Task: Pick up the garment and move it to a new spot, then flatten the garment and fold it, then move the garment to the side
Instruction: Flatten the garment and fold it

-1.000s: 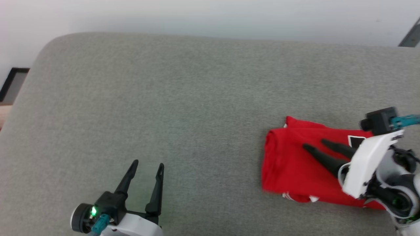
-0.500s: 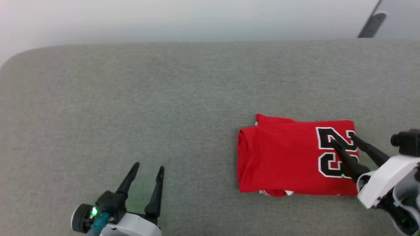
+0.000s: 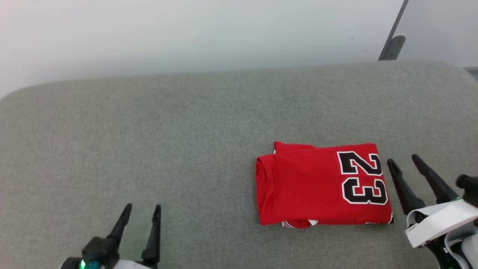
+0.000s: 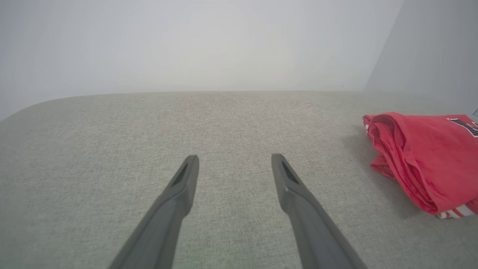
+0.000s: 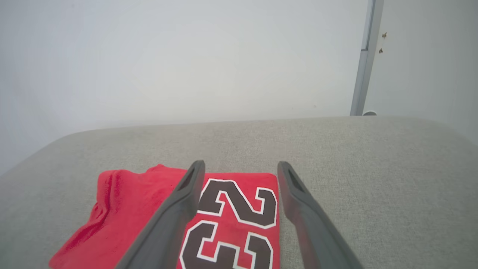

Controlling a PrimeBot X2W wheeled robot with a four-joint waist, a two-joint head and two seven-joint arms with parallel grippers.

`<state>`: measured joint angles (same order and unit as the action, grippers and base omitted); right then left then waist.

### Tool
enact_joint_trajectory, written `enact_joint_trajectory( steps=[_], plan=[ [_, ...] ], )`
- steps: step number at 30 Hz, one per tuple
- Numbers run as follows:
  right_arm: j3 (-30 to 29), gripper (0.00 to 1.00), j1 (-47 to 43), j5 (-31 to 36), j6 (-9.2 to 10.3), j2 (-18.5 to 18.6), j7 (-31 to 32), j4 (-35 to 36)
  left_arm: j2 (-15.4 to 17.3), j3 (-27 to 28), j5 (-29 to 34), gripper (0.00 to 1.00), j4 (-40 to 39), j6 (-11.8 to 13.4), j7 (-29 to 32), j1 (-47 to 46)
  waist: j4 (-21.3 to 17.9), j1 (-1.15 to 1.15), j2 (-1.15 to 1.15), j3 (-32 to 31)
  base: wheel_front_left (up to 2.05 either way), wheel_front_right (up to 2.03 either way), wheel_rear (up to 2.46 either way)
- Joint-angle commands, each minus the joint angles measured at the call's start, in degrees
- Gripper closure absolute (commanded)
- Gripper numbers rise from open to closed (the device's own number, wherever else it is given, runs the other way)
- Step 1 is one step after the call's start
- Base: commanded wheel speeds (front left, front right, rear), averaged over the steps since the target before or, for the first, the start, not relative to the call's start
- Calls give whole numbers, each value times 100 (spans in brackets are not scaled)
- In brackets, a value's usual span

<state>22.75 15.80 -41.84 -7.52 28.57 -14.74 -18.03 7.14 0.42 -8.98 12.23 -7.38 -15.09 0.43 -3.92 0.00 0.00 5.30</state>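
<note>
The garment (image 3: 317, 185), a red jersey with a black, white-outlined 23, lies folded into a rectangle on the grey cushioned surface (image 3: 186, 130), right of centre. Striped trim peeks out at its near edge. My right gripper (image 3: 403, 160) stands open just right of the garment, apart from it. In the right wrist view the garment (image 5: 123, 213) and its number lie ahead and to the left of the open right gripper. My left gripper (image 3: 142, 207) is open at the lower left, far from the cloth. From the left wrist, the left gripper (image 4: 235, 158) is empty, and the garment (image 4: 422, 157) lies to the right.
A pale wall runs behind the surface. A grey upright post (image 3: 392, 43) stands at the back right, also seen as a post (image 5: 364, 63) in the right wrist view. The surface's rounded far-left corner (image 3: 22, 93) is in sight.
My right gripper has pulled back off the garment toward the right, leaving it lying folded. The head camera has shifted, so the whole scene sits differently. My left gripper shows lower in the picture.
</note>
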Motion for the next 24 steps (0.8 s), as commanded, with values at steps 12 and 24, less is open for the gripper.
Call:
enact_joint_trajectory(
  steps=[12,24],
  plan=[
    [-1567,0,-1134,1202,7,-712,-47,1017,-49,192,110,0,-540,-17,-3,684,166,0,0,-485,0,0,0],
    [-2115,0,-2084,1513,7,-880,-48,1708,-109,355,192,0,-1153,-17,-3,1262,349,0,0,-579,0,0,0]
  ],
)
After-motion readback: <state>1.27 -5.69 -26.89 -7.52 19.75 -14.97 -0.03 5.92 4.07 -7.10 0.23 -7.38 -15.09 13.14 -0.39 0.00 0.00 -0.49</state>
